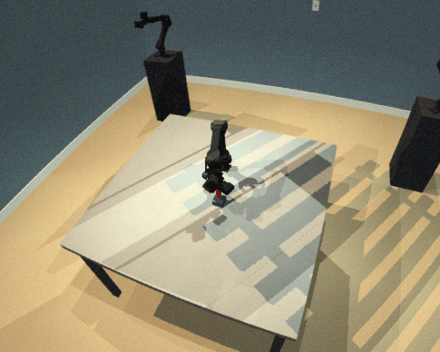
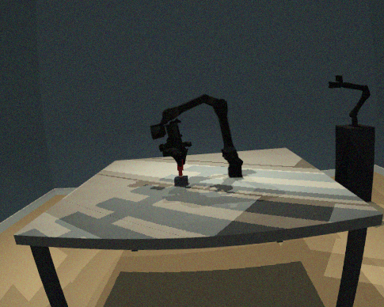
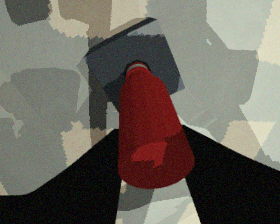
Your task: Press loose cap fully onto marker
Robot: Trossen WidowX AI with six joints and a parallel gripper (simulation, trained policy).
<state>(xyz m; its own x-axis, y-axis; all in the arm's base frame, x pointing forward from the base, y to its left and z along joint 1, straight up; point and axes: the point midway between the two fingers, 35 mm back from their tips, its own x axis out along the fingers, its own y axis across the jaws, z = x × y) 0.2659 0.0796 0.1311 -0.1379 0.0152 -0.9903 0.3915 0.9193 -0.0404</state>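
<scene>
- Wrist view: gripper (image 1: 219, 187) (image 2: 180, 161) (image 3: 151, 145) pinches the red cap (image 3: 148, 125).
- Cap sits above the block (image 1: 219, 201) (image 2: 181, 181) (image 3: 161, 55), apparently over the marker (image 2: 180, 172) (image 3: 137, 66).
- Likely step: seating; full closure can't be told.
- Next: press straight down toward the block, then release.

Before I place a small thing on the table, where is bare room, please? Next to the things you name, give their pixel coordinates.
The table (image 1: 135, 245) (image 2: 118, 233) looks bare between the holder block (image 1: 219, 202) (image 2: 181, 182) and its near edge. Crowded: around the block, where the gripper (image 1: 219, 190) (image 2: 180, 161) (image 3: 151, 135) holds the red cap (image 3: 148, 120).
</scene>
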